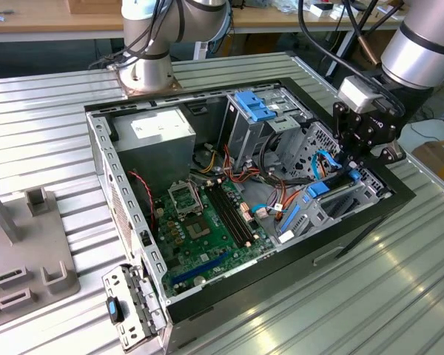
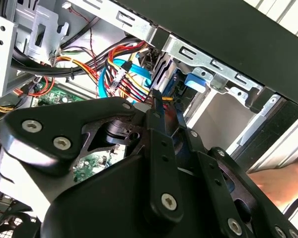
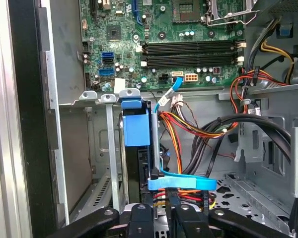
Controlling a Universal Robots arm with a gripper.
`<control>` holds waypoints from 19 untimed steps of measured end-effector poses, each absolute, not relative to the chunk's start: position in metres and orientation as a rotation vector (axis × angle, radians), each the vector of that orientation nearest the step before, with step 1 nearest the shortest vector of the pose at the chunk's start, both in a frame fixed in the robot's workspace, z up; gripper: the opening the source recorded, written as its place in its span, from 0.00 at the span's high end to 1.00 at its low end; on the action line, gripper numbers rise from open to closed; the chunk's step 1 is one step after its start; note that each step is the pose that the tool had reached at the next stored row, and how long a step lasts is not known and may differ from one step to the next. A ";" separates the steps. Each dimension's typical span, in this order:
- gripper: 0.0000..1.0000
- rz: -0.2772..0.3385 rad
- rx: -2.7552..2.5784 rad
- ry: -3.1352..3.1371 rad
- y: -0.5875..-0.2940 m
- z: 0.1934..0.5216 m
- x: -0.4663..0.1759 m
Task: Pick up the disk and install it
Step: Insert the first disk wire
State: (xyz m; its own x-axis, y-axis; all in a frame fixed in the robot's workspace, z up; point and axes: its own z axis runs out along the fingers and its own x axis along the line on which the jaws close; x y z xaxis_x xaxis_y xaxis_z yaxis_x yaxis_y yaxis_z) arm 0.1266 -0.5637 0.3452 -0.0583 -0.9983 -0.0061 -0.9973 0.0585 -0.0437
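I see the ribbed metal tabletop (image 1: 399,244) carrying the open black desktop computer case (image 1: 244,214), its green motherboard (image 1: 207,222) exposed. The black gripper (image 1: 366,148) hangs over the drive cage at the case's right-hand corner. The dark grey disk with bright blue rails (image 3: 136,148) stands upright in that cage, below the gripper. I cannot tell whether the gripper holds it.

Exterior view high, oblique over open computer case (image 1: 207,185), both wrist views close inside drive bay, sharing coloured cables (image 3: 188,129).
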 end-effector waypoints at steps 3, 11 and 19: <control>0.76 -0.042 -2.131 2.260 -0.564 0.345 0.127; 0.76 -0.029 -2.126 2.254 -0.563 0.345 0.132; 0.76 -0.029 -2.126 2.254 -0.562 0.360 0.132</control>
